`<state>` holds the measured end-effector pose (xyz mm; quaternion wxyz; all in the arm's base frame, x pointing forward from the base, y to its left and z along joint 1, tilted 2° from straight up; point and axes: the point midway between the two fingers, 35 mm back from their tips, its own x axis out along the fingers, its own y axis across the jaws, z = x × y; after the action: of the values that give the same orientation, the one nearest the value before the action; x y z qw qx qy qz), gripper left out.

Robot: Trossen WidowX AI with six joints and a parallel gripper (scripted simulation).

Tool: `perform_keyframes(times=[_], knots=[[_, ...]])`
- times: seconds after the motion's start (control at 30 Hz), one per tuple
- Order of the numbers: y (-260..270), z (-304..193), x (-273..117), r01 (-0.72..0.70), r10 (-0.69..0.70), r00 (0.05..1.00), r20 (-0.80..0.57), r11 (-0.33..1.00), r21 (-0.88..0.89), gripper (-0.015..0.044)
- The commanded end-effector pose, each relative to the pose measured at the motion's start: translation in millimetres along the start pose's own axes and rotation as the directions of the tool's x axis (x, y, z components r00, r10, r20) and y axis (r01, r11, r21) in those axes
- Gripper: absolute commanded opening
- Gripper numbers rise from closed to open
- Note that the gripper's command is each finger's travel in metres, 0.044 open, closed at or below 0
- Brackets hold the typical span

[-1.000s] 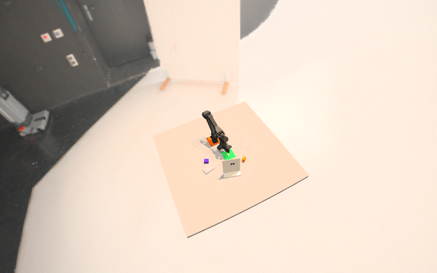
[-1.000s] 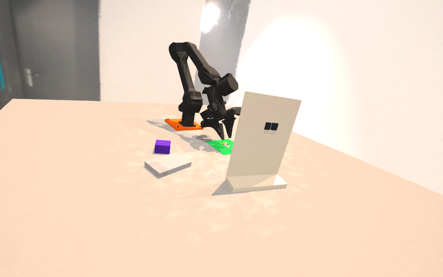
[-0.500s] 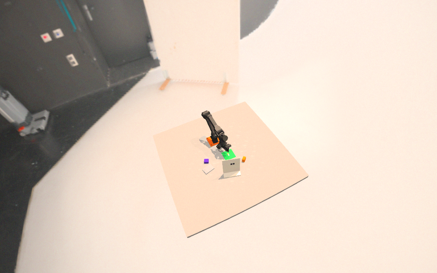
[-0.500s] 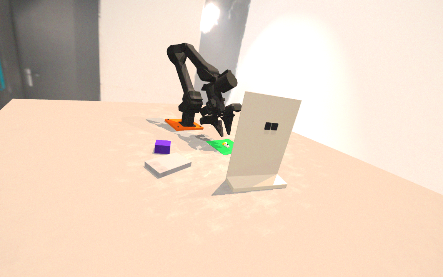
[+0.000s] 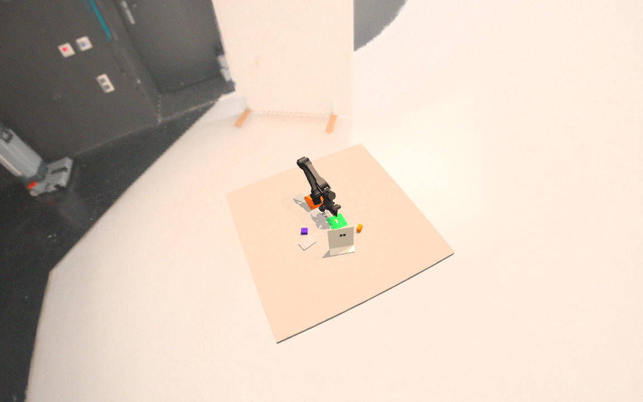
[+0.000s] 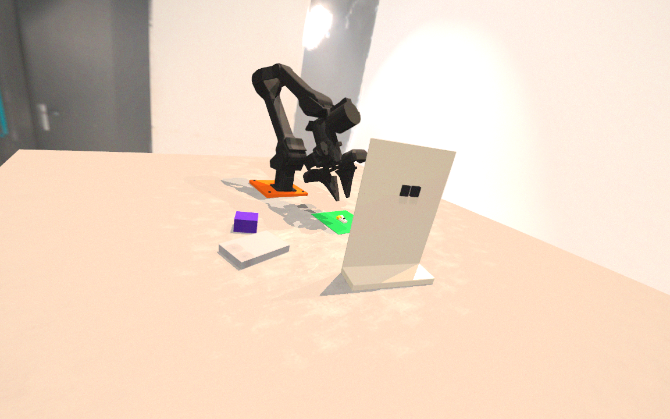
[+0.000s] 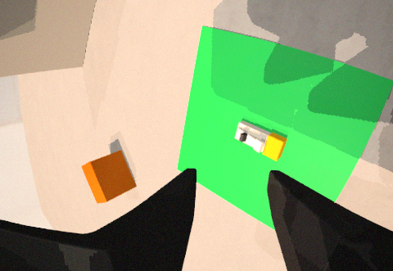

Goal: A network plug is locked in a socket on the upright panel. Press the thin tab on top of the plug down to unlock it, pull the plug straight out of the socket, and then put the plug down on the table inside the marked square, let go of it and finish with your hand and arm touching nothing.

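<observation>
The plug (image 7: 255, 137) (image 6: 342, 219) (image 5: 336, 220), white with a yellow end (image 7: 274, 146), lies inside the green marked square (image 7: 217, 66) (image 6: 330, 219) (image 5: 342, 224). My gripper (image 7: 232, 178) (image 6: 343, 199) (image 5: 335, 215) is open and empty above the square. A gap shows between the fingertips and the plug in the exterior view. The upright panel (image 6: 394, 229) (image 5: 340, 244) (image 7: 61, 50) stands in front of the square in the exterior view, on its flat foot. Its back shows two dark openings (image 6: 409, 191) (image 5: 342, 234).
An orange block (image 7: 110, 177) (image 5: 359, 228) lies beside the square. A purple block (image 6: 245, 222) (image 5: 303, 230) and a flat light grey slab (image 6: 254, 249) (image 5: 307, 244) lie on the other side. The arm's orange base plate (image 6: 262, 187) (image 5: 308, 202) is behind the square.
</observation>
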<state>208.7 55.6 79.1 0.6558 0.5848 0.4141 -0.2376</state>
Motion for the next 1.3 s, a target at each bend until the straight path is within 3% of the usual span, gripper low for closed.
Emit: perform_keyframes(times=[0.0,1.27], knots=[[7.4,-0.8,-6.8,-0.013,0.012,1.0,-0.006,1.0,-0.005,0.0156],[33.4,-0.8,-48.1,-0.012,0.012,1.0,-0.006,1.0,-0.005,0.0156]])
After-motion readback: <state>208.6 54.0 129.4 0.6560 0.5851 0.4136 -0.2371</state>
